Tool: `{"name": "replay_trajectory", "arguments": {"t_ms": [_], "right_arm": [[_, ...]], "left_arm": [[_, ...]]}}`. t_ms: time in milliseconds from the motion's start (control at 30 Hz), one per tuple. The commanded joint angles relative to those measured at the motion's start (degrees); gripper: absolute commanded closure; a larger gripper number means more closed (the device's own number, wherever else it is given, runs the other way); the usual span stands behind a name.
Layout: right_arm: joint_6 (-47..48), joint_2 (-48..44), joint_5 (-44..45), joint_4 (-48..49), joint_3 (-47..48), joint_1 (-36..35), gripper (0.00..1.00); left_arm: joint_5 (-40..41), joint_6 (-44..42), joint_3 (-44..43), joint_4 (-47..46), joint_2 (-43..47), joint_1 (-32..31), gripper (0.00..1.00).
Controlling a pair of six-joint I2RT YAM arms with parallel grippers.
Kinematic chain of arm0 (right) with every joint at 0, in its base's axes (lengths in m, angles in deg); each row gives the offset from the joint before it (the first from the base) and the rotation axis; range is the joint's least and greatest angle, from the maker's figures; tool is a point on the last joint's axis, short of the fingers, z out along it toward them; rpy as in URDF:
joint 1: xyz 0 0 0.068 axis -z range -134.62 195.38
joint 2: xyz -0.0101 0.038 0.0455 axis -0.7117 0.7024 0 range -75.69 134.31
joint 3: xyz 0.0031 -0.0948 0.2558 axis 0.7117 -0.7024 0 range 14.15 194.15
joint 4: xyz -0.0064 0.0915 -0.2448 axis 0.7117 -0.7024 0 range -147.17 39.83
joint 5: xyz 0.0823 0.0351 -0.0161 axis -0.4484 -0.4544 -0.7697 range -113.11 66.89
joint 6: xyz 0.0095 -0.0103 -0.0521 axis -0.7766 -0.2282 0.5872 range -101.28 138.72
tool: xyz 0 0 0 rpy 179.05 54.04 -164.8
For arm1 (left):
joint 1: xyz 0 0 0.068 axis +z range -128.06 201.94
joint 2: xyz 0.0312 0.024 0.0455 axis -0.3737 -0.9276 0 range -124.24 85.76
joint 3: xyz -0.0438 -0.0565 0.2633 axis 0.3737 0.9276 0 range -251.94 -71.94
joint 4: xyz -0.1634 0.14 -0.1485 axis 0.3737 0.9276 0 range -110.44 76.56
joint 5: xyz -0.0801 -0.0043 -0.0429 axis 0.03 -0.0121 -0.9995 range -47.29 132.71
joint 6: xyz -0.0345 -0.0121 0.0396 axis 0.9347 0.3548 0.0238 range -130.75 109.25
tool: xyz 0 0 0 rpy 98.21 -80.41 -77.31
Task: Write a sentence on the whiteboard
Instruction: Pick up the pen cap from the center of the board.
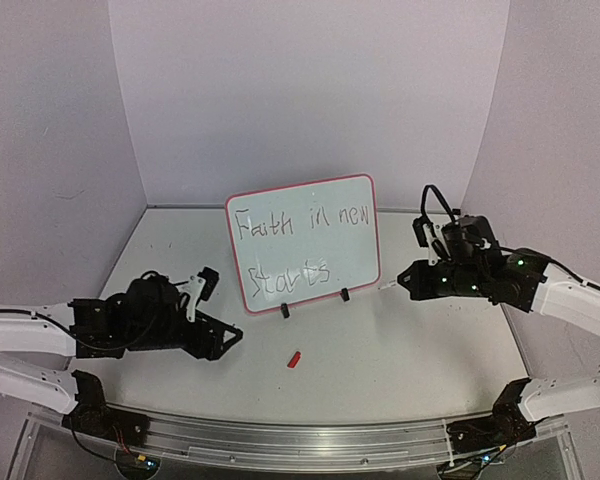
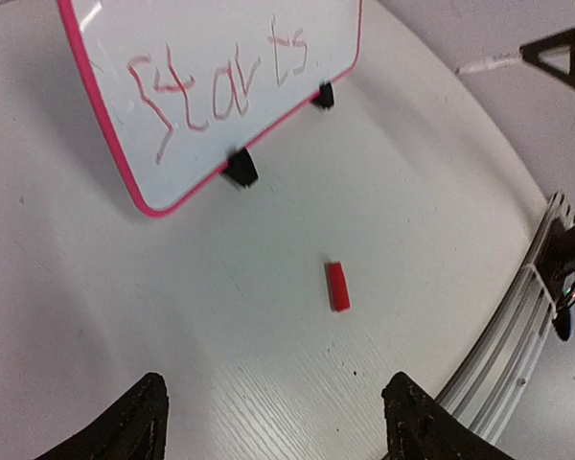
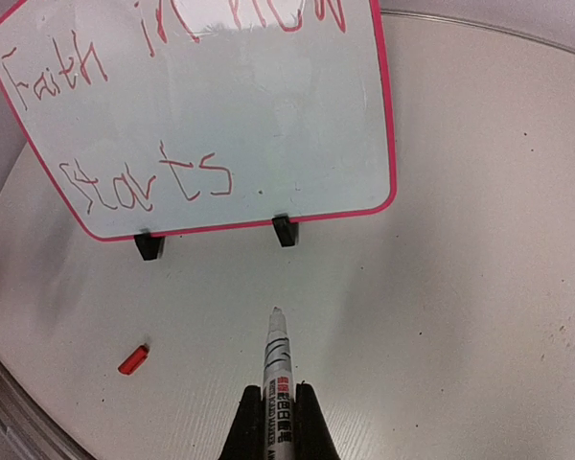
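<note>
The whiteboard (image 1: 352,258) stands on two black feet at mid-table, leaning back. The sentence (image 1: 300,225) "Faith in new starts" runs across it in two red lines. In the left wrist view only the whiteboard's (image 2: 220,24) lower part shows, with the word "Starts". In the right wrist view the whiteboard (image 3: 297,115) and the sentence (image 3: 144,182) fill the top. My right gripper (image 1: 405,280) (image 3: 279,398) is shut on a white marker (image 3: 278,350) whose bare tip points at the board, a short way in front of it. My left gripper (image 1: 220,310) (image 2: 278,412) hangs open and empty left of the board.
A small red marker cap (image 1: 294,358) (image 2: 337,286) (image 3: 133,359) lies on the white table in front of the board, ahead of my left gripper. A metal rail (image 1: 300,440) (image 2: 503,359) runs along the near edge. White walls close in the back and sides.
</note>
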Motion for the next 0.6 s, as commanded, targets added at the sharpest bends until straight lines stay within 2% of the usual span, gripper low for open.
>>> {"name": "replay_trajectory", "arguments": {"t_ms": [0, 67, 200, 333, 467, 567], "right_arm": [[-2.4, -4.27, -4.54, -0.57, -1.83, 0.28, 1.0], [-2.26, -4.82, -6.73, -0.45, -2.89, 0.27, 1.0], [-2.97, -6.02, -7.11, 0.69, -6.36, 0.28, 1.0], [-2.89, -6.27, -8.79, 1.67, -7.79, 0.43, 1.0], [-3.11, -6.85, -8.67, 2.22, -8.78, 0.5, 1.0], [-2.85, -7.04, -8.55, 2.33, -8.93, 0.49, 1.0]], "left_arm": [[14.19, 5.93, -5.62, 3.39, -10.31, -12.0, 0.23], [14.69, 5.87, -8.38, 1.6, -18.31, -15.47, 0.23], [10.33, 4.81, -13.92, -4.94, -30.84, -18.24, 0.22], [11.2, 3.34, -20.34, -1.3, -40.34, -19.19, 0.2], [11.15, 1.76, -24.7, 0.6, -45.06, -19.29, 0.19], [12.19, 1.25, -28.65, 3.57, -49.21, -19.28, 0.21]]}}
